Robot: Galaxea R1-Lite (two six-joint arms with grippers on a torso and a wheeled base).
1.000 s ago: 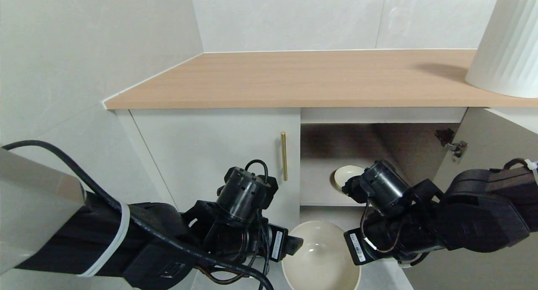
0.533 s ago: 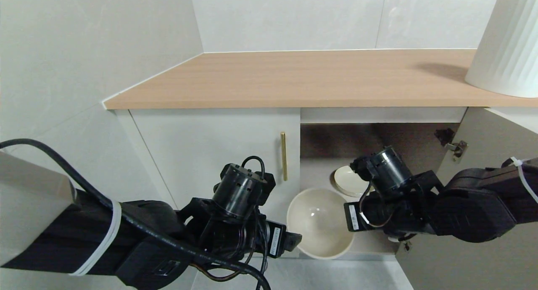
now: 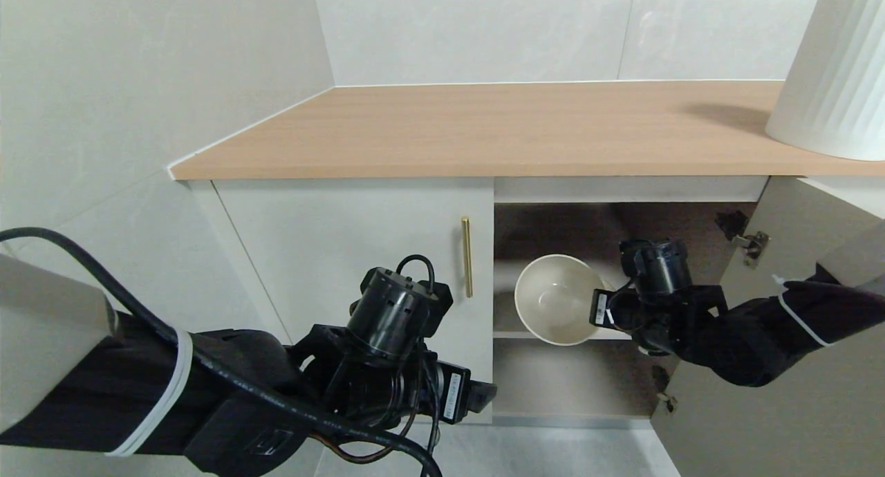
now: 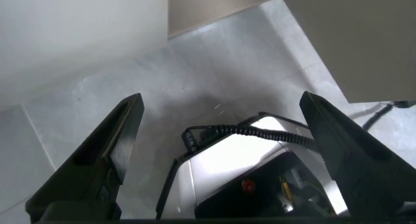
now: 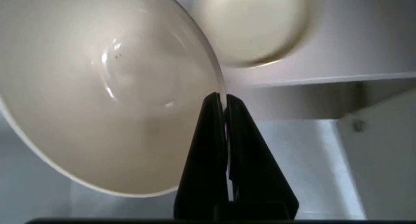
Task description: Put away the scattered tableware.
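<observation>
Cabinet shelf [image 3: 507, 333] front: right pincer [image 5: 225, 117] clamps bowl [image 3: 555, 307] rim.

A light wooden tabletop [image 3: 484, 128] is running across the upper half of the head view, meeting white wall tiles [image 3: 470, 27] at 12 o'clock. A white ribbed cone-shaped shade [image 3: 833, 76] is standing on it at 2 o'clock, casting a shadow toward 9 o'clock. Below, a white cabinet door [image 3: 346, 256] is sitting closed toward 9 o'clock, carrying a slim upright brass handle [image 3: 467, 256] along its 3 o'clock edge. A second door [image 3: 788, 228] is hanging open at 3 o'clock, beside a dark metal hinge [image 3: 750, 242]. Pale grey floor tiles [image 3: 553, 456] are lying at 6 o'clock.
</observation>
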